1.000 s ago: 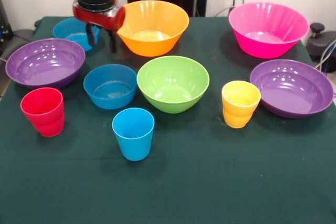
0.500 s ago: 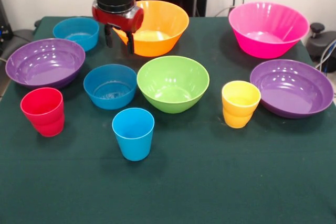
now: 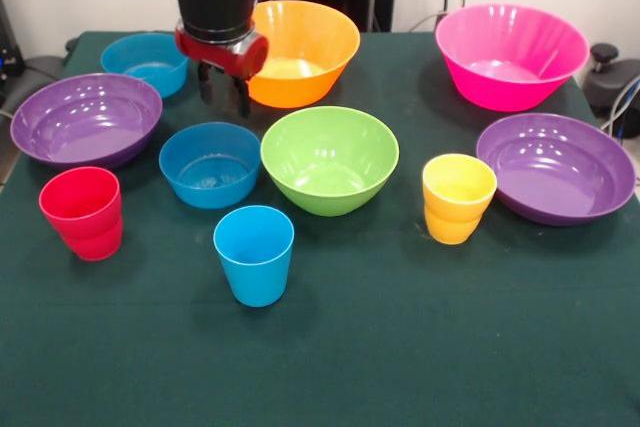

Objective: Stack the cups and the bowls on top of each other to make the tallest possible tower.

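The hand (image 3: 223, 97) hangs at upper left, fingers slightly apart and empty, just above a blue bowl (image 3: 210, 163). Nothing is stacked; the orange bowl (image 3: 300, 50) sits beside it.

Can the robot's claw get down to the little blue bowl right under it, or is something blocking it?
Probably yes. The gripper hangs empty just above and behind the small blue bowl, with nothing between them. The orange bowl and green bowl sit off to the side, leaving the way down free.

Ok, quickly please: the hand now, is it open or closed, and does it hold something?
Hand: open, holding nothing, above the table beside the orange bowl.
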Motion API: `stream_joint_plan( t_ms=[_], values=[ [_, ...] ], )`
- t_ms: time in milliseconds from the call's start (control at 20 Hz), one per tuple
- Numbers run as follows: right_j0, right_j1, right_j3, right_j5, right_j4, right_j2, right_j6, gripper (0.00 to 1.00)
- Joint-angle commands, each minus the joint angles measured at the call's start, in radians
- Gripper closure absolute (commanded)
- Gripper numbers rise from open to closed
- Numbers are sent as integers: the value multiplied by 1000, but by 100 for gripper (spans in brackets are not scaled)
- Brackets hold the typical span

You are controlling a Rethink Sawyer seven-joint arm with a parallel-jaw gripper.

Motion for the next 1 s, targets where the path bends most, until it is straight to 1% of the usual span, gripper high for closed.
stream_joint_plan(
  t_ms=[50, 200, 250, 300, 450, 600, 750, 1000],
  values=[
    [-23, 123, -69, -99, 31, 7, 132, 0],
    [-43, 154, -73, -134, 26, 6, 124, 0],
    [-50, 158, -74, -136, 27, 8, 120, 0],
    [-52, 147, -54, -147, 26, 11, 123, 0],
    [-59, 160, -49, -162, 26, 10, 123, 0],
    [-46, 164, -37, -185, 27, 4, 132, 0],
    [-41, 197, -38, -223, 19, -6, 139, 0],
    [-40, 223, -37, -278, 16, -9, 152, 0]
  ],
)
